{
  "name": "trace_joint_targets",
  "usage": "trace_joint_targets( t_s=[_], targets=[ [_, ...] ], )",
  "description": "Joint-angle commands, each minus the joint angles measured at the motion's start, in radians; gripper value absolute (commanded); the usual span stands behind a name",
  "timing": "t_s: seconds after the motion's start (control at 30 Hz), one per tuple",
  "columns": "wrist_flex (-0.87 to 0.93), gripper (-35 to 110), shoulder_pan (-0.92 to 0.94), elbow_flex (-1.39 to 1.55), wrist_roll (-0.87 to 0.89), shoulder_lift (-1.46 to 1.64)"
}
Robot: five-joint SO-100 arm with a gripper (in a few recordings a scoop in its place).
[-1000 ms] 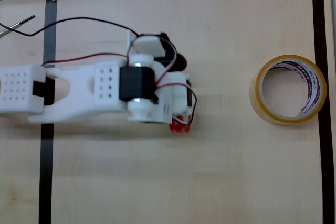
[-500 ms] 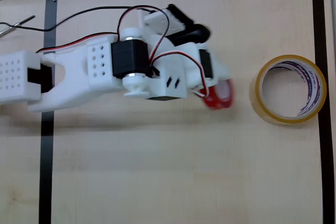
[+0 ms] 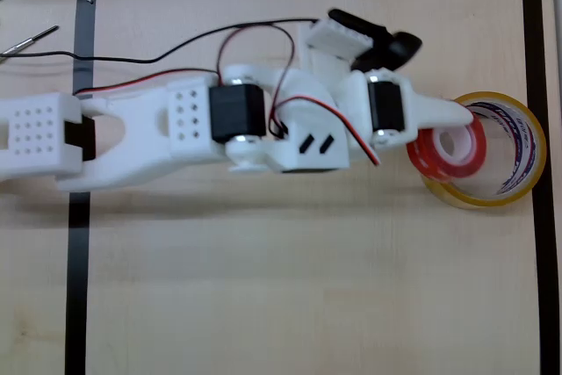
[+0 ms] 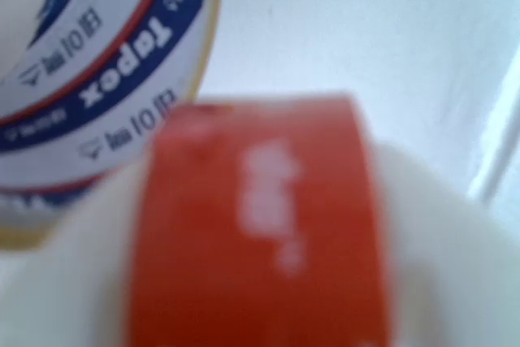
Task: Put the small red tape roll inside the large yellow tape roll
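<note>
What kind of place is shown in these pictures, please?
Probably a hobby or lab robot test bench: a pale wooden table with a work area marked by black tape, a white printed arm with loose wires, and tape rolls as practice objects.

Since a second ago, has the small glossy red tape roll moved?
Yes. In the overhead view the small glossy red tape roll has travelled right, reaching the stationary large translucent yellow tape roll by the black border tape.
</note>
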Motion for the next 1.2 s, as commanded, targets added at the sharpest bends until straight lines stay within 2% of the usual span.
trace_joint_targets(
  t_s=[0.0,0.27,0.37,0.5,0.67,1.03,1.17],
  targets=[
    [-0.144,0,0.003,-0.101,-0.02,0.009],
    [-0.268,0,-0.009,-0.101,-0.017,-0.058],
    [-0.27,10,-0.018,-0.101,-0.017,-0.058],
    [-0.261,13,-0.029,-0.103,-0.015,-0.055],
    [-0.218,18,-0.043,-0.103,-0.015,-0.051],
    [-0.106,18,-0.044,-0.103,-0.015,0.014],
    [0.055,5,-0.055,-0.103,-0.015,0.1]
  ],
)
